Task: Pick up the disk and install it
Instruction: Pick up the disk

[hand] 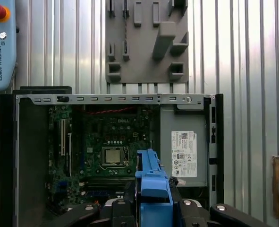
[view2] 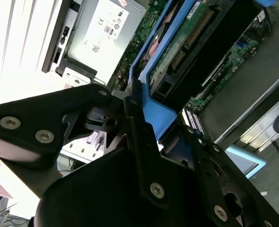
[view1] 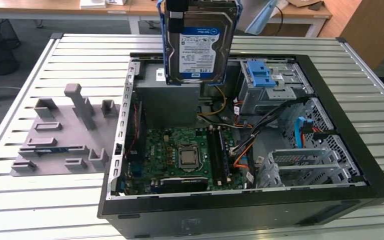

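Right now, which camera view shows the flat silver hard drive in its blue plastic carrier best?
The exterior view: the silver hard drive hangs upright above the black computer case, label facing the camera. The second wrist view shows its circuit-board side; the first wrist view shows its blue end.

Slatted metal surface point(view1: 85, 60). On it: open black computer case point(view1: 245, 217), lying on its side; gray holder plate point(view1: 58, 137) just beside it, toward the exterior view's left.

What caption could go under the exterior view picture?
The gripper holds the disk upright above the open computer case on the slatted metal table.
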Robot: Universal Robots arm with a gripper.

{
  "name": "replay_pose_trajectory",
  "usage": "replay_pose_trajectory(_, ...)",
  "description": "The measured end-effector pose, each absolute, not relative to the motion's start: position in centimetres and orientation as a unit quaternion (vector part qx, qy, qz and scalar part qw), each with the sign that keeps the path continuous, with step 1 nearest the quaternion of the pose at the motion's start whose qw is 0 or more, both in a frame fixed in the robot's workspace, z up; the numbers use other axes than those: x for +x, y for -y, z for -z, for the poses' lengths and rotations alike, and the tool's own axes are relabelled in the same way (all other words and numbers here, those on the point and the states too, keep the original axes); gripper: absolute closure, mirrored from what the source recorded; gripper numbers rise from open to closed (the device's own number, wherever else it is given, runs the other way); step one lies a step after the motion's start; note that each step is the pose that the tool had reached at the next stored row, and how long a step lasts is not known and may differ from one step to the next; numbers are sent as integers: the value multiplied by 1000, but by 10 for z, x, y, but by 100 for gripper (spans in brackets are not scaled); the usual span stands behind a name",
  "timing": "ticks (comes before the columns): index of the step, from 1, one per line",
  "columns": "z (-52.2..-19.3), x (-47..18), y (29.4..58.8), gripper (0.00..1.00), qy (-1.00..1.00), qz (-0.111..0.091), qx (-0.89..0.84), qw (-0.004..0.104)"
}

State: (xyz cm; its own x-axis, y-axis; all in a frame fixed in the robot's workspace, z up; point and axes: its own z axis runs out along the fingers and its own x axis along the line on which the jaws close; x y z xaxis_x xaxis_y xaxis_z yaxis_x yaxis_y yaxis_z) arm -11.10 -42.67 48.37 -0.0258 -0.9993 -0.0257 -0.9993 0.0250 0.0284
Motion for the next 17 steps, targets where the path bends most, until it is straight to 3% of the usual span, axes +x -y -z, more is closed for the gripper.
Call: replay_pose_trajectory(17,-484,-92,438,64,717,19,697,1)
